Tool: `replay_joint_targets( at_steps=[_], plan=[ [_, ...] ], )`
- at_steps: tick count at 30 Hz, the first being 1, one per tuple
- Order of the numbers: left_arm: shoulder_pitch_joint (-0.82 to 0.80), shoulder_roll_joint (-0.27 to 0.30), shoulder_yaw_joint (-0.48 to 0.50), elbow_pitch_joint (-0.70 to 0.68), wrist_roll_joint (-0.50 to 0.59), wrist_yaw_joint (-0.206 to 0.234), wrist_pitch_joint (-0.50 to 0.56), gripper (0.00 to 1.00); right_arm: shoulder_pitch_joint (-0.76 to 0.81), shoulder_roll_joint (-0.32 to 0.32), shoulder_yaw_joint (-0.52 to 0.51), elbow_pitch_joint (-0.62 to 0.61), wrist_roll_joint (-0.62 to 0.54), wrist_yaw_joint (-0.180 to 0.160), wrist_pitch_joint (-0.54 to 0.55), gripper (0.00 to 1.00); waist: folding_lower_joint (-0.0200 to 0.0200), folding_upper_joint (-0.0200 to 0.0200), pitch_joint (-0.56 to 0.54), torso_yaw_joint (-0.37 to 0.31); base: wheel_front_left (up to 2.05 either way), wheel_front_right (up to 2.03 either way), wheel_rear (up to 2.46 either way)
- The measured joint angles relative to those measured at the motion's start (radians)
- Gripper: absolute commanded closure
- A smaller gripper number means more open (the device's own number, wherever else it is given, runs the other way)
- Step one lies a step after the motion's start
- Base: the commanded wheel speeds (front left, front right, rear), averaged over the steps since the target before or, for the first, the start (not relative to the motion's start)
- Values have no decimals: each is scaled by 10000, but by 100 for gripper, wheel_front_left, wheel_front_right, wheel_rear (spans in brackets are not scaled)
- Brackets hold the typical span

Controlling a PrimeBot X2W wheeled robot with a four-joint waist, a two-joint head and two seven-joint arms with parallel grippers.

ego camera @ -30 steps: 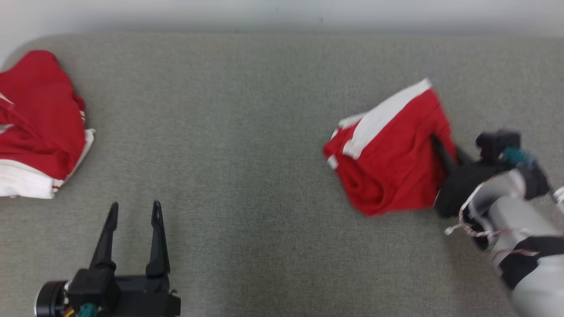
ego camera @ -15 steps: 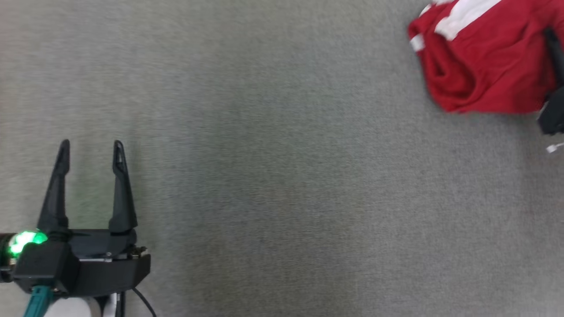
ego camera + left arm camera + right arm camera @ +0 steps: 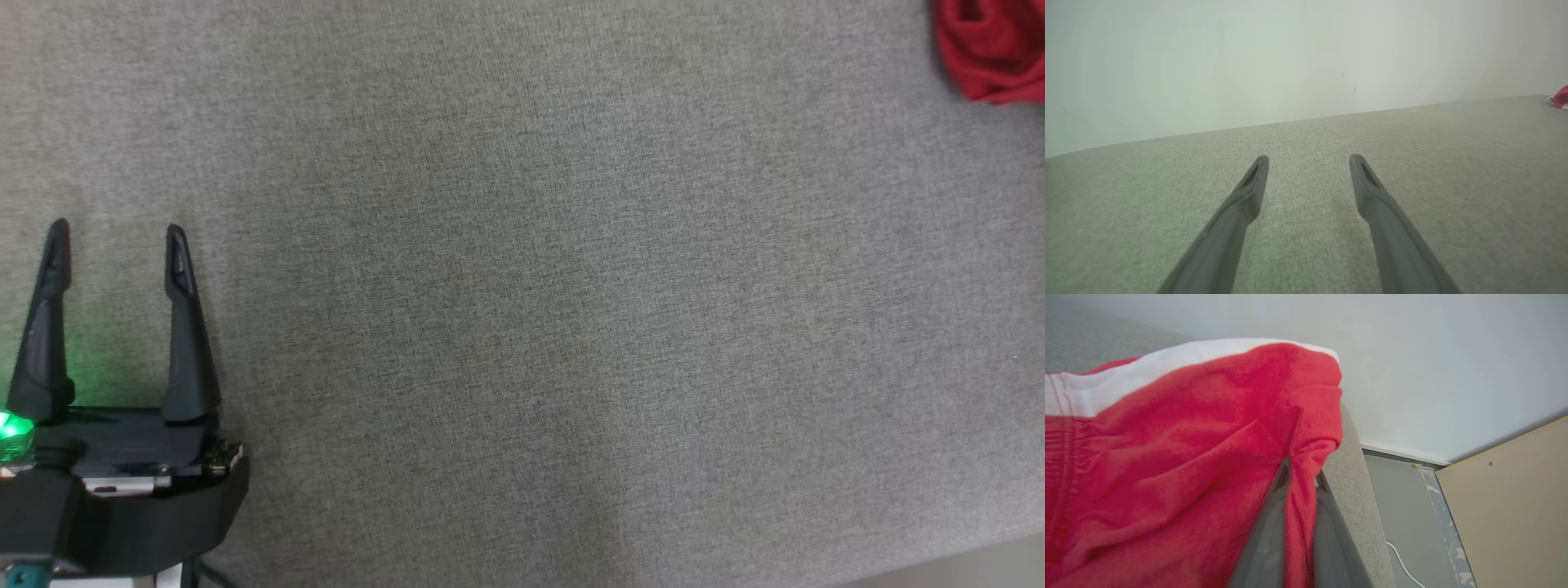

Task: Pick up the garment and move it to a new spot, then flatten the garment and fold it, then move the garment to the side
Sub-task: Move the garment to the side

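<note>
Pinching only a thin fold of the red garment [image 3: 1180,428] in my closed right gripper [image 3: 1301,474], up at two o'clock by the table [image 3: 522,310] edge, I risk it slipping off onto the floor [image 3: 1404,506], while my left gripper [image 3: 114,233] sits open and empty at eight o'clock.

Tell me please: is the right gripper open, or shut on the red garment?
Shut on the garment: in the right wrist view the right gripper has both fingers pressed on a pinched red fold.
</note>
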Motion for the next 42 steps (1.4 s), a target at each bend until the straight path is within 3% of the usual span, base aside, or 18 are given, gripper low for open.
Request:
replay_joint_targets(
  at_steps=[6,7,8,18,26,32,42],
  plan=[
    [50,-13,-8,-174,-2,90,-31,0,-649,-337,48,518,-52,-2,213,100,0,-2,222,5,0,0,0],
    [52,-23,-15,-176,-4,105,-31,0,-704,-343,82,564,-56,0,182,64,0,-2,224,27,0,0,0],
    [54,-31,-21,-178,-4,121,-31,0,-731,-349,146,619,-115,-2,140,0,0,-2,225,44,0,0,0],
    [96,-105,-12,102,-182,209,-29,0,-1120,-291,211,1170,-477,-2,-596,0,0,-1,-100,103,0,0,0],
    [713,-385,151,677,-435,303,12,0,-843,403,188,527,-458,-2,-1607,0,0,-1,-1147,222,0,0,0],
    [1426,-554,351,993,-581,382,12,0,194,1183,-46,-458,-293,-2,-1992,0,-2,-1,-2231,381,0,0,0],
    [1875,-809,320,1375,-725,428,12,0,3038,1638,-968,-2180,-313,-2,-2153,0,-3,-3,-3695,801,0,0,0]
  ],
)
